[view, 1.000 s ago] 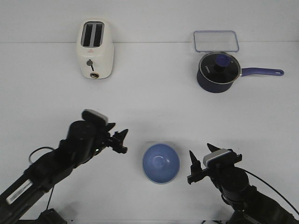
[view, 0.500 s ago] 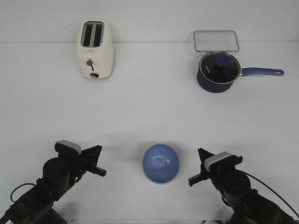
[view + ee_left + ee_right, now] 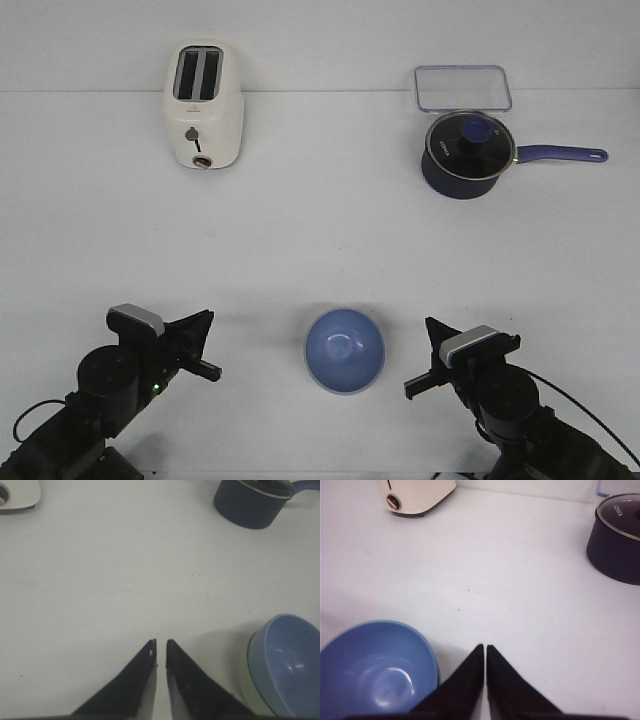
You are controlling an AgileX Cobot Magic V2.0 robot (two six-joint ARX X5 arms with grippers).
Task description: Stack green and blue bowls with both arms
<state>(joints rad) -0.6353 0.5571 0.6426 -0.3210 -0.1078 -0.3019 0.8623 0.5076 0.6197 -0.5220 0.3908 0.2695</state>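
The blue bowl (image 3: 344,349) sits nested inside the green bowl near the table's front middle. Only a thin pale green rim shows under it in the front view. The left wrist view shows the blue bowl (image 3: 287,665) with the green bowl's (image 3: 249,680) side beneath it. The right wrist view shows the blue bowl (image 3: 375,670) too. My left gripper (image 3: 209,346) is shut and empty, apart from the bowls on their left, and also shows in the left wrist view (image 3: 160,642). My right gripper (image 3: 419,356) is shut and empty, just right of them, and also shows in the right wrist view (image 3: 485,646).
A cream toaster (image 3: 203,105) stands at the back left. A dark navy saucepan (image 3: 465,155) with a glass lid stands at the back right, its handle pointing right. A clear rectangular container lid (image 3: 462,88) lies behind it.
My left arm has pulled back from beside the bowls, down and to the left toward the table's front edge. My right arm has stayed in place. The stacked bowls have not moved.
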